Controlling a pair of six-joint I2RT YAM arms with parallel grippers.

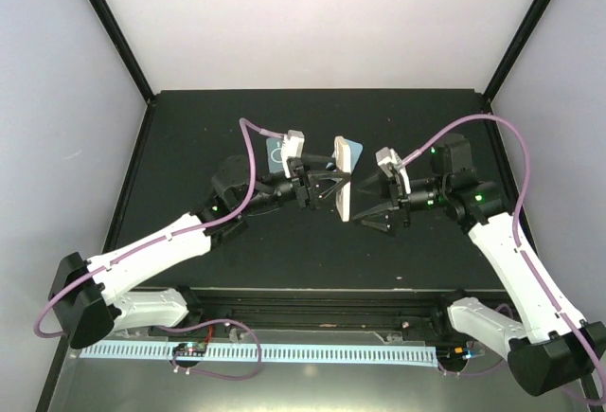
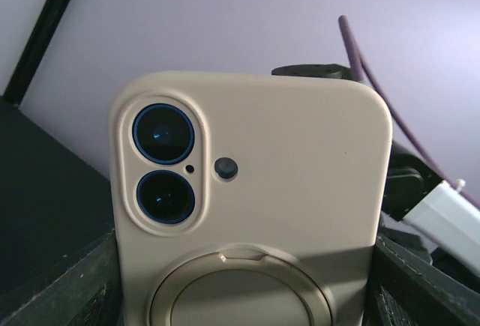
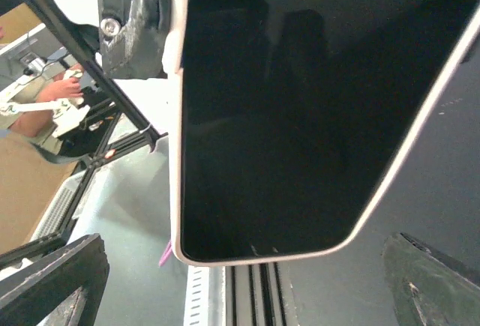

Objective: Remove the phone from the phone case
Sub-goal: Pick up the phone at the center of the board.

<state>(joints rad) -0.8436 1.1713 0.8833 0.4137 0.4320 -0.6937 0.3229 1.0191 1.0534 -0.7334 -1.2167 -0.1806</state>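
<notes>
Treat the left claw (image 1: 323, 188) as the vice: clenched on the two long edges of the beige silicone phone case with the round ring stand (image 2: 300, 191), holding it aloft above the matte black counter (image 1: 189, 128), between the two arms. Work with the right claw (image 1: 369, 204), released and spread wide just beside the glossy black-screened phone (image 3: 300, 101), facing its glass. Going by the task, aim for a corner of the soft rim rather than the flat screen: hook one fingertip under the pale lip there, peel it back off the phone's edge, then ease the phone out toward the right arm. Grip no harder on the left than needed, to avoid pinning the phone inside by squeezing the sides. Beware a drop at the moment of release, with nothing beneath but the counter. Hard to judge any unseating of a corner; no gap visible along the rim in the right wrist view. Cut off at the bottom of the left wrist view: the lower part of the ring and the foot of the case. Hidden behind the case there: most of the right arm. Clear enough to name: a person's arm and hand beyond the enclosure at the left of the right wrist view.
</notes>
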